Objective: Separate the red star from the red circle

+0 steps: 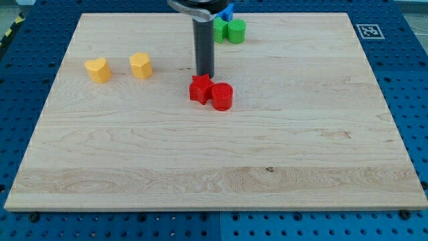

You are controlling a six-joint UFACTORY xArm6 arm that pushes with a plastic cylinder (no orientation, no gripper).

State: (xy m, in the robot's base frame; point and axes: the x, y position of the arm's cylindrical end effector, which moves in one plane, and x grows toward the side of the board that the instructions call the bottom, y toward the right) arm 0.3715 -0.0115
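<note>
Tip (204,73) of the rod, holding nothing, stands low just behind the red star (199,88); the red circle (222,96) touches the star on its right

Wooden board (134,161): red star (199,88), red circle (222,96) touching.

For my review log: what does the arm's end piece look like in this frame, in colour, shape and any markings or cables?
It ends in a straight, dark grey to black cylindrical rod, smooth, with no markings or cables visible on it. My tip is a plain blunt end, no pincer. At the view's top the rod enters a wider dark collar with a lighter silvery rim, cut off by the frame edge. The rest of the arm is out of view.
</note>
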